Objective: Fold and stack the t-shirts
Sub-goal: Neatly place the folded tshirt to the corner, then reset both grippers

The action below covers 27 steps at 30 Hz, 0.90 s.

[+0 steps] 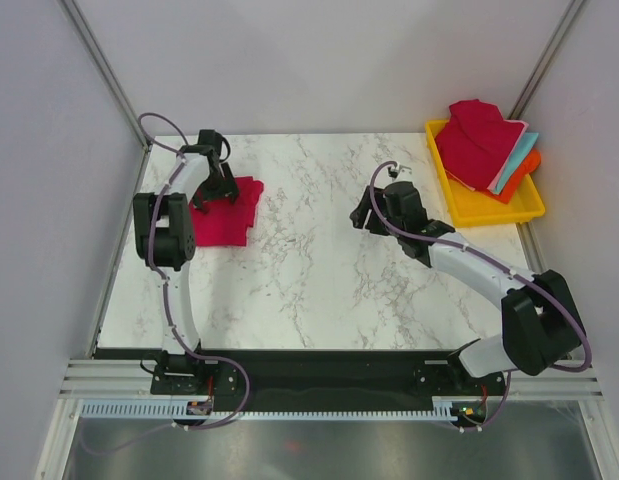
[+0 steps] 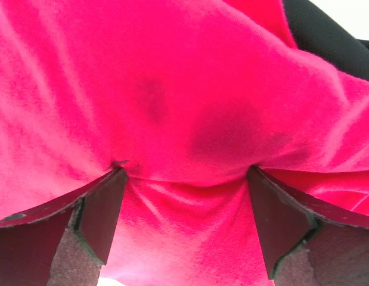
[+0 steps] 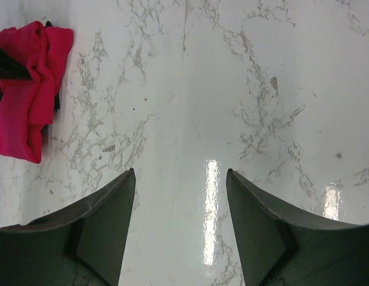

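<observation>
A crimson t-shirt (image 1: 232,215) lies folded at the table's back left. My left gripper (image 1: 217,187) is down on its middle. In the left wrist view the red cloth (image 2: 184,89) fills the frame, and the left gripper (image 2: 184,173) stands open with its tips pressed into the cloth, which bulges between them. More t-shirts (image 1: 477,140), crimson on top with teal (image 1: 515,163) and orange (image 1: 527,170) edges showing, are piled in the tray. My right gripper (image 1: 365,215) hangs open over bare marble at mid-table. In the right wrist view the right gripper (image 3: 180,173) holds nothing, and the red t-shirt (image 3: 26,101) shows far left.
The yellow tray (image 1: 491,212) sits at the back right corner of the marble table (image 1: 309,280). Grey walls close in on both sides and the back. A black strip (image 2: 327,36) crosses the left wrist view's upper right; what it is I cannot tell.
</observation>
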Tool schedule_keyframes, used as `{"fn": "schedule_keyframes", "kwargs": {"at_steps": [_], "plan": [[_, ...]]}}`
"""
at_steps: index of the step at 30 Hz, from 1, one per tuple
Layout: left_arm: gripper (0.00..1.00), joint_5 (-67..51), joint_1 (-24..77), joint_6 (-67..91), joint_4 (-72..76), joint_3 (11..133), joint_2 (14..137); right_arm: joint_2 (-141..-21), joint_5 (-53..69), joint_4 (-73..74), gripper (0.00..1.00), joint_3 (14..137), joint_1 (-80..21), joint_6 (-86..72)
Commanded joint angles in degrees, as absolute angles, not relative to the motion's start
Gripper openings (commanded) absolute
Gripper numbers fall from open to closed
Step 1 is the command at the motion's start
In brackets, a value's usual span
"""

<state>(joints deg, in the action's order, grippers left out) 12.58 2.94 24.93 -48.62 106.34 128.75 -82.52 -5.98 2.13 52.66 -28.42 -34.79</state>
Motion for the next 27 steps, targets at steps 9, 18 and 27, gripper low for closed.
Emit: {"fn": "schedule_keyframes", "kwargs": {"at_steps": [9, 18, 27], "plan": [[0.98, 14.07, -2.11, 30.13, -51.42, 103.27, 120.61, -78.84, -4.48, 0.44, 0.76, 51.94, -27.16, -35.60], [1.00, 5.89, 8.24, 40.59, -41.15, 91.43, 90.67, -71.03, -17.04, -6.12, 0.81, 45.38, -26.81, -32.62], [1.00, 3.96, 21.27, 43.07, -8.64, 53.14, 70.24, -57.84, -21.97, -4.07, 0.91, 38.06, -26.72, -27.16]]}}
